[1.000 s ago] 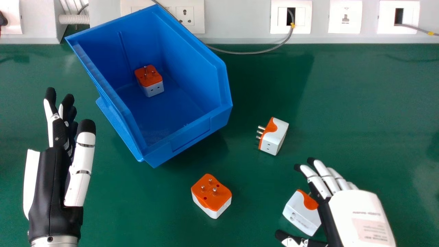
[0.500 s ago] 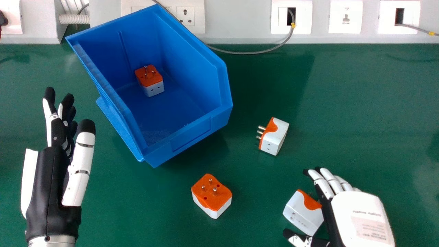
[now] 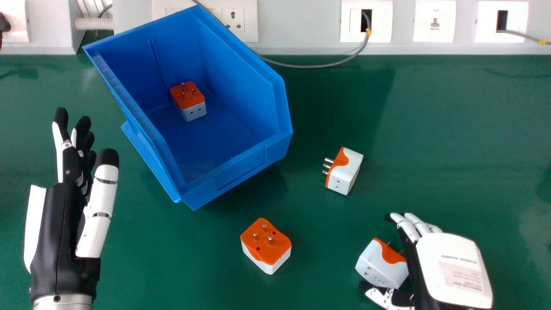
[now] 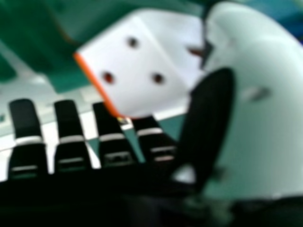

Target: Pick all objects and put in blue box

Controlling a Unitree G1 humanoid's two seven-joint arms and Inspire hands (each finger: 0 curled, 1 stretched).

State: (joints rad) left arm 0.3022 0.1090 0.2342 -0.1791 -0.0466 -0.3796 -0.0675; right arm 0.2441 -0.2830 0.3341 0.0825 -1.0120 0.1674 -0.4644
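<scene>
The tabletop (image 3: 452, 129) carries everything; the blue box (image 3: 241, 170) stands on it toward the wall, left of centre, open side up, with one adapter (image 3: 188, 97) inside, pins upward; the left hand (image 3: 64, 228) lies well apart from the loose pieces, near the view's left edge, its fingers extended and spread; the right hand (image 3: 452, 267) is low on the right, palm side turned down and inward, its fingers parted and slightly bent; whether they press on anything I cannot tell.

The near adapter (image 3: 379, 267) lies just to the left of the right palm, in the gap between fingers and thumb (image 3: 379, 297), its pins pointing toward the fingers; the right hand is plainly the nearer one, so the step in hand looks like closing on this piece; the box lies forward and to the left of it, which makes the carry a diagonal one.

The middle adapter (image 3: 265, 245) sits pins up and the far adapter (image 3: 344, 171) lies with pins toward the box; both await their turn; a loose pinch could let the near one twist.
</scene>
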